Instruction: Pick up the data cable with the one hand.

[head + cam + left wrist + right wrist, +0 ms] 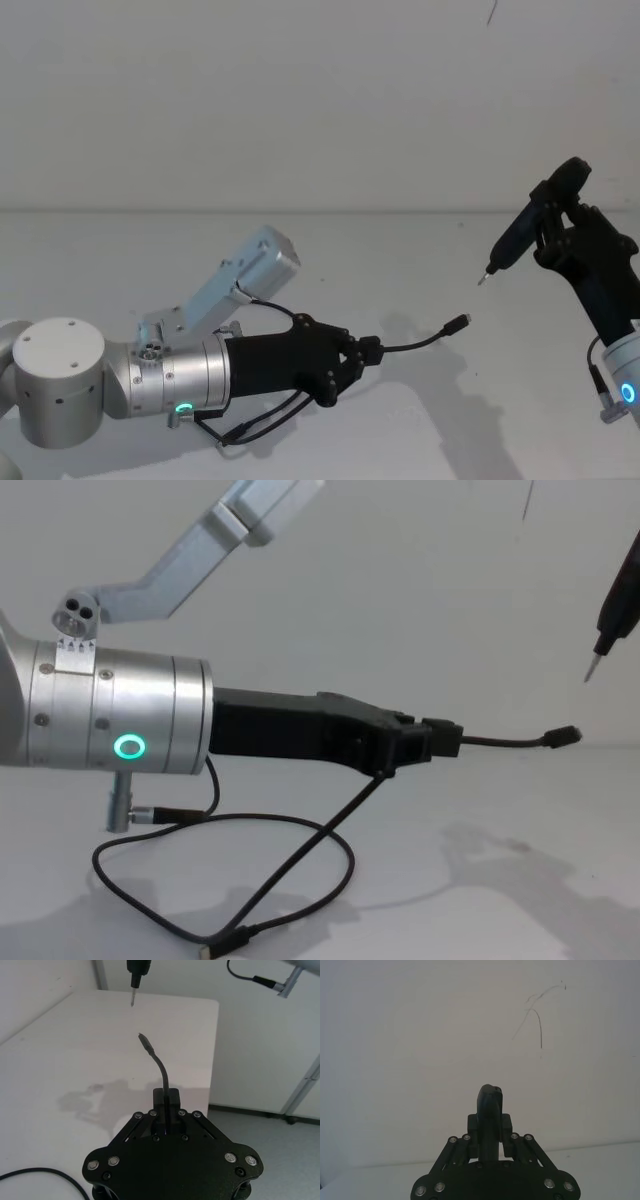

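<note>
1. Data cable [342, 816], slack part: hangs from the left gripper down to the table [500, 900]. It lies there in a loose loop under the left arm, with one small plug resting on the surface at the near edge of the chest view.
2. Left arm, wrist section: a thick silver cylinder [120, 715] with a green glowing ring [128, 746]. It is held about level above the table and reaches from the robot's left toward the middle.
3. Left gripper [440, 740]: long, flat and black, in line with the cylinder and clear of the table. Its short jaws are clamped on the data cable a little behind the far plug.
4. Data cable, held end: a short length sticks out past the jaws in the air, curving slightly, and ends in a small plug [565, 736]. The left wrist view shows this stub rising from between the fingertips.
5. Right arm: raised at the robot's right, well apart from the left gripper and well above the table.
6. Right gripper [557, 232]: closed around a slim black tool [520, 232]. The tool slants down toward the middle, and its thin metal tip [487, 274] hangs in the air above and beyond the cable's held plug.
7. Wall [300, 100]: plain and pale, behind the table.
</note>
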